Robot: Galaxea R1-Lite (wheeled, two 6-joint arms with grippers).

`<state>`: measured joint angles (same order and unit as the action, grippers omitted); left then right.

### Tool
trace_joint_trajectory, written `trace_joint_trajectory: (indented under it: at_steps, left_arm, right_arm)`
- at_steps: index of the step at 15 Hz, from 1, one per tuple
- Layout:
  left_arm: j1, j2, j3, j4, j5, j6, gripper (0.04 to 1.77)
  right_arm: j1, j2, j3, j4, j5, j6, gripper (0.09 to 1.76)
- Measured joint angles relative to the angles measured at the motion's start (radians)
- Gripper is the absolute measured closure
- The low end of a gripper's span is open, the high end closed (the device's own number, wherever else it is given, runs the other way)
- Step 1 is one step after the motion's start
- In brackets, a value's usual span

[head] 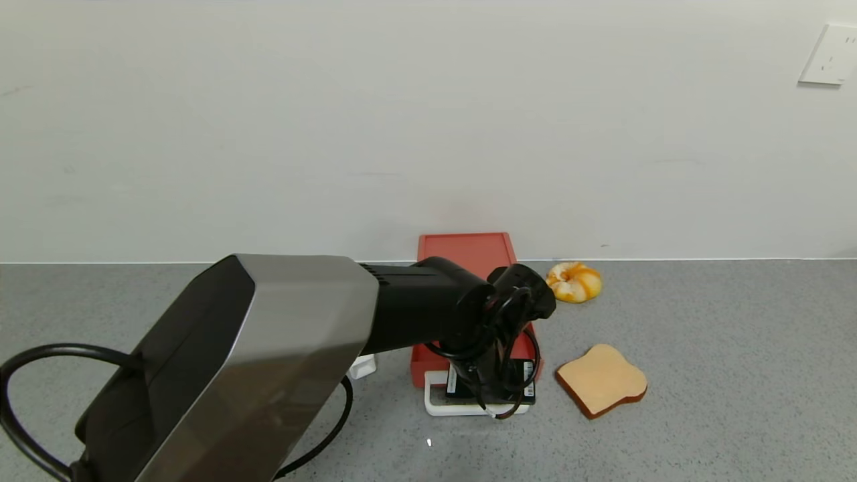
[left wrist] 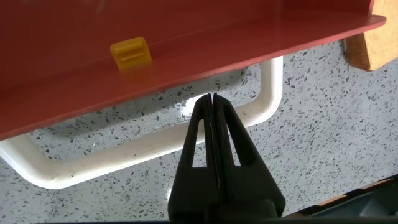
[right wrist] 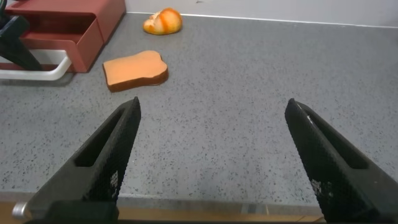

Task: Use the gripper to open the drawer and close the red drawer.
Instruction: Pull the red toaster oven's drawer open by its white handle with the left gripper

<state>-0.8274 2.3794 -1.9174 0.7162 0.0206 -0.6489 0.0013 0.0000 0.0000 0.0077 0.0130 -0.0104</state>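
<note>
Left gripper [left wrist: 212,102] jaws pressed together, tip inside the white loop handle [left wrist: 268,93], clamping nothing; drawer [head: 469,258] sits at 12 o'clock against the wall, its tray part out; judgement: push square on the front edge to close; right gripper [right wrist: 211,155] jaws wide apart, parked; toast [head: 601,379] at 3 o'clock
</note>
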Motion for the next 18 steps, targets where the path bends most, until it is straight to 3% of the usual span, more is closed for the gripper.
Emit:
trace_joint_trajectory:
  at_steps: [18]
  left_arm:
    - [-0.044,-0.025,0.029,0.061,-0.001,-0.096,1.7]
  right_arm:
    - [0.0,0.0,0.0,0.0,0.0,0.0,0.14]
